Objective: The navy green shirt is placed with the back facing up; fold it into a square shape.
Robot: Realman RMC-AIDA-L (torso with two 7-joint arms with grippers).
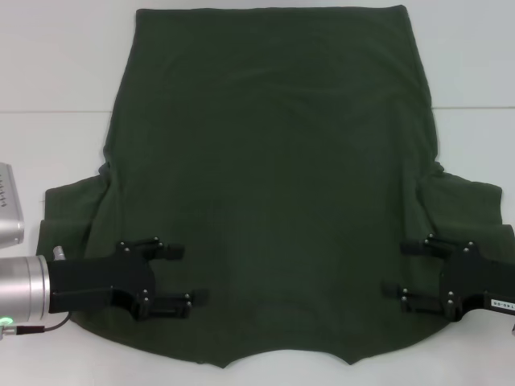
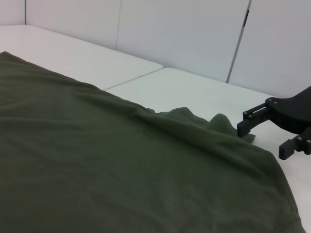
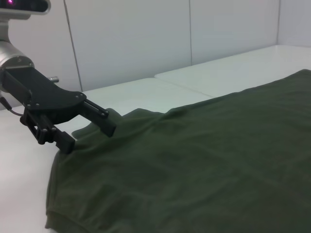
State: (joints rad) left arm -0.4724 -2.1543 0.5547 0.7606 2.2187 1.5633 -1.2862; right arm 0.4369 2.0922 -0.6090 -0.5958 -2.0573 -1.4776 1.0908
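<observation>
The navy green shirt (image 1: pixel 269 185) lies spread flat on the white table (image 1: pixel 56 64), its neck edge nearest me and its hem at the far side. My left gripper (image 1: pixel 185 275) is open over the shirt's near left shoulder, fingers pointing inward. My right gripper (image 1: pixel 394 269) is open over the near right shoulder, mirroring it. Neither holds any cloth. The left wrist view shows the shirt (image 2: pixel 121 165) with the right gripper (image 2: pixel 262 141) at its far edge. The right wrist view shows the shirt (image 3: pixel 204 160) with the left gripper (image 3: pixel 88 137) at its edge.
The silver device (image 1: pixel 8 205) beside the left sleeve (image 1: pixel 68 213) is the camera mounted on my left arm. A seam (image 1: pixel 48 111) runs across the table. The right sleeve (image 1: pixel 475 205) lies slightly rumpled. White wall panels (image 2: pixel 184 34) stand behind the table.
</observation>
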